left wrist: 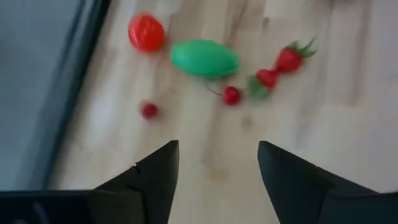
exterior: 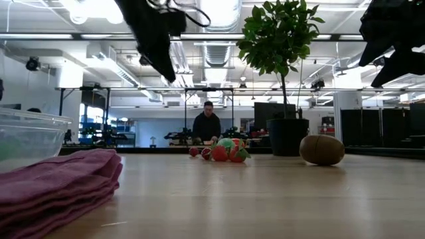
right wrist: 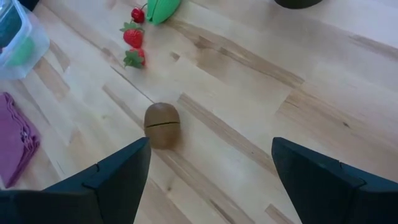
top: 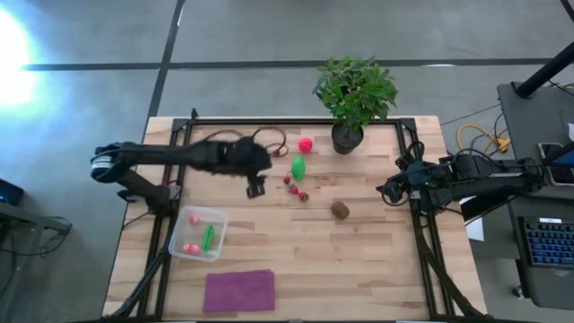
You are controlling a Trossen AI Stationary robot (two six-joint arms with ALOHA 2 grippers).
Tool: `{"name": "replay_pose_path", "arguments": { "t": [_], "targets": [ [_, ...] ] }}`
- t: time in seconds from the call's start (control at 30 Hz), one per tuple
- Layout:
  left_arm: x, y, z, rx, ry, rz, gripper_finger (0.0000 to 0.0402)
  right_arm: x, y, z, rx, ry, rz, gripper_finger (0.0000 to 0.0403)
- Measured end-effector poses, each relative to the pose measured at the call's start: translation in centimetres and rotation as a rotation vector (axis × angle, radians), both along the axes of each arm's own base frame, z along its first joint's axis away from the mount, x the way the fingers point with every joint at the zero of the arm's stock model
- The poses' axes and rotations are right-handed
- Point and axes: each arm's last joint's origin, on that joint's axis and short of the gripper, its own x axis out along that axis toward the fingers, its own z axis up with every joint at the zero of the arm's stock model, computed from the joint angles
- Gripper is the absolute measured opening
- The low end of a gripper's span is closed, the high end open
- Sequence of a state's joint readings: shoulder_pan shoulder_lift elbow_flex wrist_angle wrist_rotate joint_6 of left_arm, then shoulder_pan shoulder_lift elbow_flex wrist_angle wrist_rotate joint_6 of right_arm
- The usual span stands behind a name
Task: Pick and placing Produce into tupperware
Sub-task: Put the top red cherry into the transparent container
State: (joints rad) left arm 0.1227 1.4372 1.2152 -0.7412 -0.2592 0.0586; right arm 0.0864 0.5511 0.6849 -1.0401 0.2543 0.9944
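Observation:
The clear tupperware (top: 199, 234) stands near the table's left side and holds a long green piece (top: 208, 237) and two pinkish-red pieces. Loose on the wood lie a red round fruit (top: 306, 144), a green oval one (top: 298, 167), small strawberries and cherries (top: 296, 187), and a brown kiwi ball (top: 340, 210). My left gripper (top: 256, 187) hovers open and empty above the table, left of the strawberries; its wrist view shows the green oval (left wrist: 204, 58) ahead. My right gripper (top: 388, 191) hangs open at the right edge, with the kiwi (right wrist: 161, 125) in front of it.
A potted leafy plant (top: 353, 94) stands at the far edge. A folded purple cloth (top: 239, 291) lies at the near edge, beside the tupperware. Black frame rails run along the table's left and right sides. Bare wood stretches between the kiwi and the cloth.

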Motion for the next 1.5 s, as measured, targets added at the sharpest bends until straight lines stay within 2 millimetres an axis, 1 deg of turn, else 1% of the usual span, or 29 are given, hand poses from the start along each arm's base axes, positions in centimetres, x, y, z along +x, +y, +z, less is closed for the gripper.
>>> {"name": "replay_pose_path", "arguments": {
  "t": [0.1, 0.2, 0.27, 0.43, 0.53, 0.6, 0.77, 0.93, 1.03, 1.23, 1.5],
  "targets": [
    [1.0, 2.1, -0.4, 0.142, 0.117, -0.188, 0.0201, 0.0, 0.0, 0.0, 0.005, -0.001, -0.007, 0.0325],
    [1.9, 4.2, -1.4, 0.2, 0.209, -0.3, 0.0201, 0.0, 0.0, 0.0, 0.018, -0.006, -0.03, 0.0325],
    [2.5, 5.9, -2.4, 0.186, 0.252, -0.323, 0.0201, 0.0, 0.0, 0.0, 0.025, -0.01, -0.044, 0.0325],
    [3.7, 9.8, -4.7, 0.081, 0.328, -0.29, 0.0201, 0.0, -0.1, 0.0, 0.036, -0.018, -0.085, 0.0325],
    [4.4, 11.4, -5.2, 0.028, 0.376, -0.285, 0.0201, 0.0, -0.1, 0.0, 0.044, -0.024, -0.108, 0.0325],
    [5.0, 12.2, -5.4, 0.016, 0.395, -0.316, 0.0201, 0.0, -0.1, 0.0, 0.052, -0.028, -0.12, 0.0325],
    [6.8, 13.7, -5.8, 0.021, 0.385, -0.392, 0.0201, 0.0, -0.1, -0.1, 0.062, -0.027, -0.137, 0.0325],
    [8.0, 15.1, -7.2, -0.033, 0.367, -0.401, 0.0201, 0.0, -0.1, -0.1, 0.06, -0.029, -0.148, 0.0325],
    [8.0, 15.5, -8.0, -0.053, 0.385, -0.391, 0.0201, 0.0, -0.1, -0.1, 0.06, -0.028, -0.148, 0.0325],
    [7.9, 15.8, -8.5, -0.071, 0.383, -0.385, 0.0201, 0.0, -0.1, -0.2, 0.059, -0.026, -0.148, 0.0325],
    [8.2, 16.0, -10.4, -0.118, 0.404, -0.39, 0.0201, 0.0, -0.1, -0.6, 0.057, -0.013, -0.148, 0.0325]
  ]
}}
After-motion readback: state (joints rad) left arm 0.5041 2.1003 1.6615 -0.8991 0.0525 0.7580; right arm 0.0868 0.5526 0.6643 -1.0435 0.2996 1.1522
